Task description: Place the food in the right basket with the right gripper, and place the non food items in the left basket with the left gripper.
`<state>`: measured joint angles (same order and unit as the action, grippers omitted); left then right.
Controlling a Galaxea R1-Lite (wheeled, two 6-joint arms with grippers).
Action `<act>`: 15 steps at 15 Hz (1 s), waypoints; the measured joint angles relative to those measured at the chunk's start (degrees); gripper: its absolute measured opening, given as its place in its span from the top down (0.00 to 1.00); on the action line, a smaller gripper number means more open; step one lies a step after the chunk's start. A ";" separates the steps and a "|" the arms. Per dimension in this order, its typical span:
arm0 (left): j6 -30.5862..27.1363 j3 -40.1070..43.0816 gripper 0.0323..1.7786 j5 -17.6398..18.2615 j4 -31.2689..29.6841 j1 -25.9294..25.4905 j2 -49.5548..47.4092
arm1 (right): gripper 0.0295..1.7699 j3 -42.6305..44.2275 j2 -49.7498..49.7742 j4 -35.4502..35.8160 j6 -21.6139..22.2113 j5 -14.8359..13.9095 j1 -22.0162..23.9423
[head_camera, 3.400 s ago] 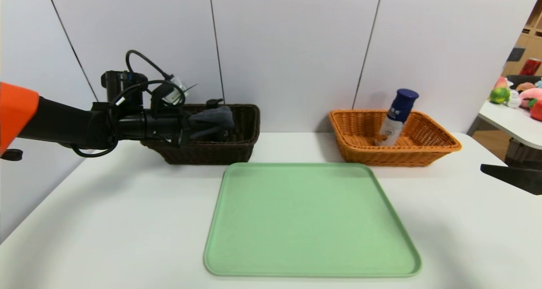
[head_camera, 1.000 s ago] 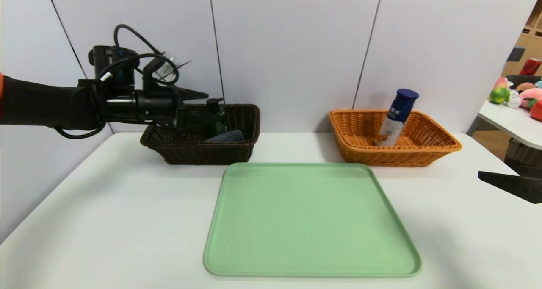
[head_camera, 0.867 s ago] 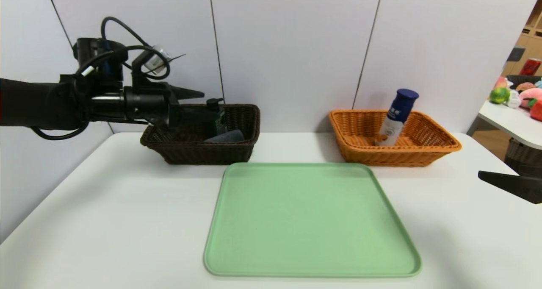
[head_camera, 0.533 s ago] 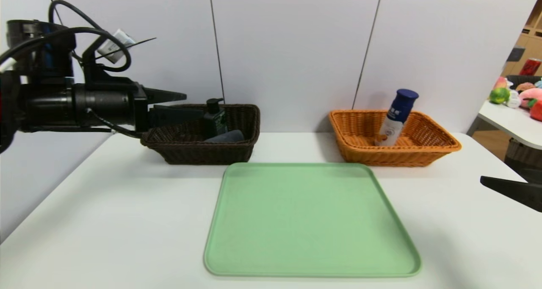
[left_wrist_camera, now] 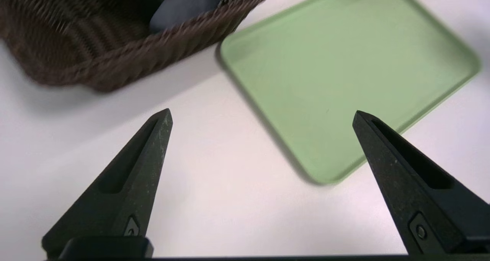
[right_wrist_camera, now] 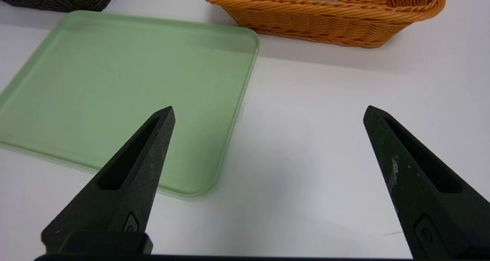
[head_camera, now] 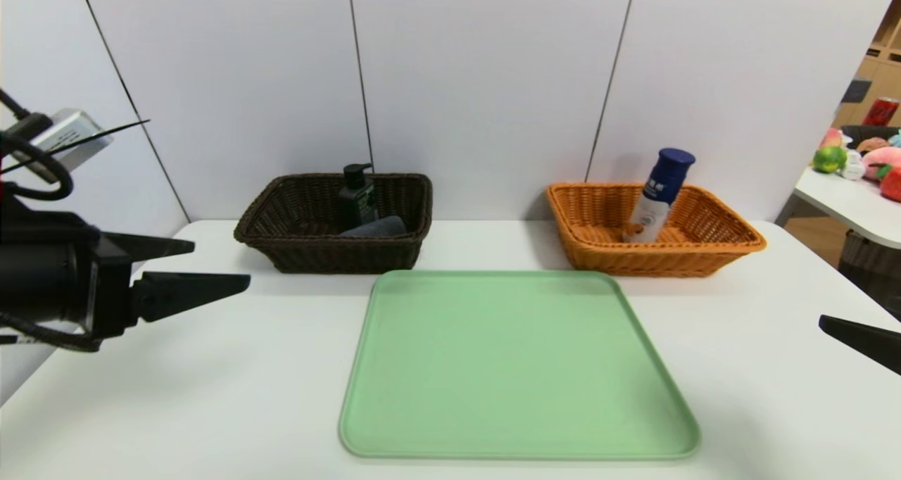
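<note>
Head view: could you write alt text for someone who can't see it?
A bare green tray lies mid-table; behind it a dark basket holds a pump bottle and a grey item, and an orange basket holds a blue-capped bottle. The open left gripper hangs at the left edge.

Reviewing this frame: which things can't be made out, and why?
- Grey item in the dark brown wicker basket: head view, basket wall hides most of it.
- Blue-capped white bottle base: orange wicker basket wall hides it.
- Right gripper: cut by head view's edge.
</note>
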<state>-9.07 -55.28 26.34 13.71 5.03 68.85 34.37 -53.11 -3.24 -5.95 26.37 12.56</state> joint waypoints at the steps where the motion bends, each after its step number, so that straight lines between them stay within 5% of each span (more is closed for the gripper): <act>1: 0.00 0.88 0.06 -3.96 2.95 -0.05 -2.15 | 0.04 -0.74 1.41 -0.06 0.02 -0.30 0.04; 4: 0.15 5.27 0.05 -14.93 6.07 -0.11 -9.12 | 0.04 -2.06 6.45 -2.16 0.00 -1.95 0.39; 6: 0.21 8.95 0.05 -18.58 7.28 -0.11 -14.40 | 0.04 -2.10 10.07 -5.44 -0.05 -2.83 0.50; 12: -0.68 14.91 0.05 -24.72 13.62 -0.71 -29.68 | 0.04 -2.51 17.97 -11.03 0.06 -2.34 0.09; 15: -2.28 18.03 0.05 -24.86 13.70 -4.90 -35.34 | 0.04 -3.97 20.15 -11.03 0.06 -2.28 0.01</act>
<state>-11.35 -37.25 1.49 27.42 0.13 33.51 30.39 -32.96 -14.28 -5.89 24.09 12.57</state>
